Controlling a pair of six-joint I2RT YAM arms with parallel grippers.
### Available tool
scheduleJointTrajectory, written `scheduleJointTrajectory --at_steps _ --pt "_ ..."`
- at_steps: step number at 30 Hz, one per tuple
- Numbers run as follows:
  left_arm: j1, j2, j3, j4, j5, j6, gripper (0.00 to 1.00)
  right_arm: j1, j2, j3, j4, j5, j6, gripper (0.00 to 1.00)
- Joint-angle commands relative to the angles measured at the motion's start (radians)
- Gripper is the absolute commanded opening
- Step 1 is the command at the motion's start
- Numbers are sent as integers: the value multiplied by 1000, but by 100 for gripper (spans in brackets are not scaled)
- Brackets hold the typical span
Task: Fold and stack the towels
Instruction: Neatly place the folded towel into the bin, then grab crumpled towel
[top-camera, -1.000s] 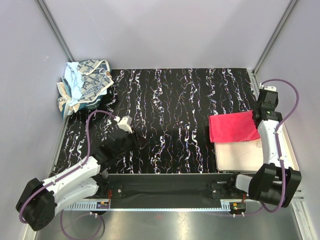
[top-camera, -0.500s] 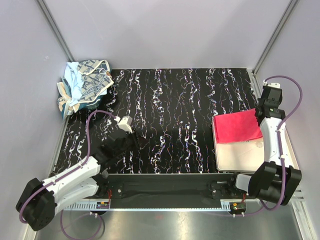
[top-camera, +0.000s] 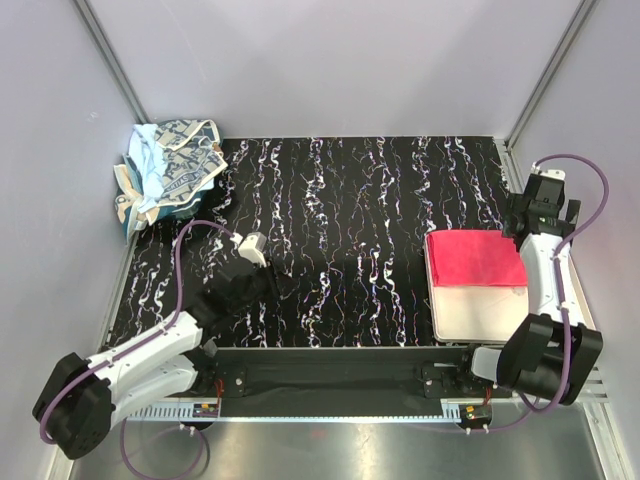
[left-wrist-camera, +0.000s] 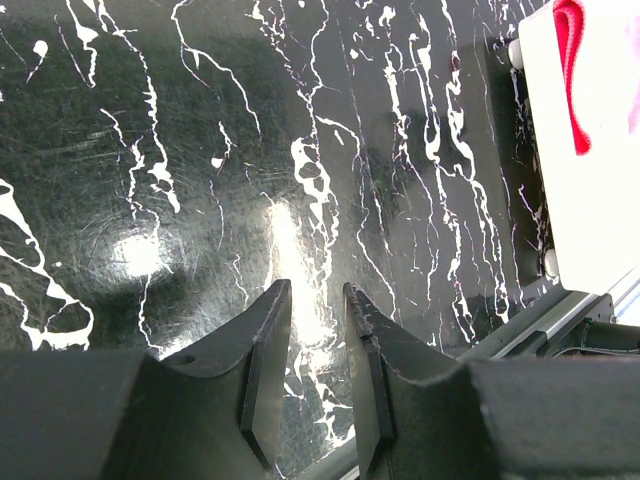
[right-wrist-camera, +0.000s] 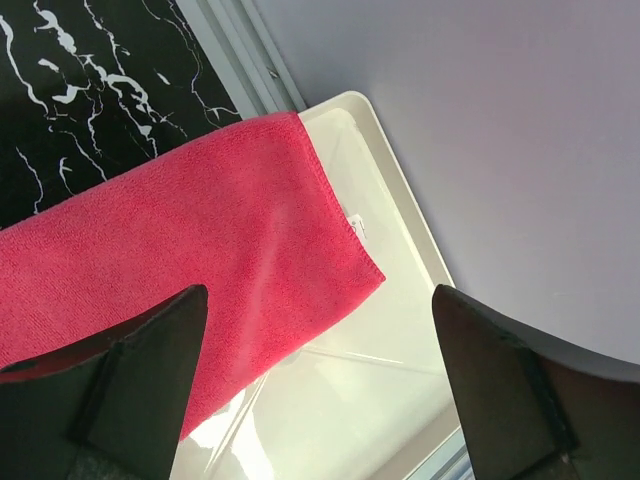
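Observation:
A folded pink-red towel (top-camera: 475, 258) lies flat on the far half of the cream tray (top-camera: 480, 310) at the right. My right gripper (top-camera: 541, 215) hovers wide open just above the towel's far right corner (right-wrist-camera: 200, 230), nothing between its fingers (right-wrist-camera: 320, 290). The other towels, light blue and patterned, sit crumpled in a pile (top-camera: 170, 170) at the back left corner. My left gripper (top-camera: 272, 280) hangs low over the black marbled table near the front left. Its jaws (left-wrist-camera: 314, 290) stand a narrow gap apart and hold nothing.
The tray's near half (right-wrist-camera: 400, 330) is bare. Grey walls close in the table on three sides, and the right wall stands right beside the tray. In the left wrist view the tray edge (left-wrist-camera: 590, 200) and a strip of pink towel (left-wrist-camera: 575, 70) show at the far right.
My right gripper has opened and let go of the pink-red towel, which moved right and now lies squarely on the tray. The right arm drew back slightly. The left arm has not moved.

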Motion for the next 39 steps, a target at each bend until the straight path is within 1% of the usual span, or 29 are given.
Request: scheduleJointTrajectory --at_steps 1,2,3,5,6,8,10,12,13,15,17,18,19,20,21,22,23,24,25,26,27,28,29,32,33,35,36,37,39 --pt "-5 13 -8 69 18 -7 33 -9 12 58 13 28 81 100" --pt "-5 16 -8 71 18 -4 33 -7 17 86 -5 17 103 100" --pt "-3 14 -7 68 17 -2 33 -7 31 151 -29 8 172 100" --pt "-3 10 -5 69 12 4 33 -7 51 228 -105 -39 258 100" --pt "-5 8 -4 69 6 10 33 -6 67 297 -129 -79 339 100" --pt "-5 2 -4 72 -8 22 34 -6 80 333 -155 -209 428 100" --pt "-5 3 10 68 -26 33 34 36 77 314 -95 -314 508 100" --pt "-3 -1 25 54 -52 34 35 109 81 288 -44 -301 538 100" --pt "-3 -1 51 48 -54 34 35 213 90 284 -4 -249 539 100" --pt "-3 -1 94 12 -133 22 36 289 135 282 41 -237 574 100" --pt "-5 19 197 -50 -195 24 39 362 179 294 93 -300 610 100" --pt "-5 31 244 -78 -285 28 41 382 216 301 113 -320 631 100" --pt "-3 51 354 -109 -340 31 45 399 235 304 154 -342 642 100" --pt "6 109 422 -158 -406 30 48 430 248 308 170 -351 651 100" --pt "20 147 494 -272 -533 21 51 439 280 314 186 -366 663 100" --pt "46 228 632 -326 -569 7 52 445 296 317 217 -409 677 100" --pt "126 265 685 -362 -583 -16 54 445 311 320 234 -443 693 100" --pt "173 299 764 -389 -577 -28 59 444 345 331 243 -490 719 100" --pt "220 366 798 -402 -574 -42 60 442 363 340 259 -564 725 100" --pt "309 399 832 -410 -576 -59 60 444 389 351 257 -582 726 100" --pt "346 434 896 -413 -580 -61 60 444 396 342 266 -618 725 100" --pt "412 513 938 -422 -579 -58 61 442 399 324 335 -664 730 100" --pt "440 555 1019 -451 -579 -53 61 444 405 296 370 -656 746 100" --pt "510 707 1116 -465 -569 -15 61 444 445 293 363 -633 774 100" --pt "520 739 1166 -465 -571 -9 61 444 455 282 384 -639 780 100" --pt "535 824 1209 -454 -563 37 61 445 472 255 426 -664 799 100" --pt "537 851 1257 -460 -589 48 61 445 475 227 459 -662 814 100" --pt "537 902 1278 -468 -608 60 61 445 477 218 469 -659 818 100" --pt "535 950 1337 -479 -654 94 62 447 494 219 472 -658 819 100"
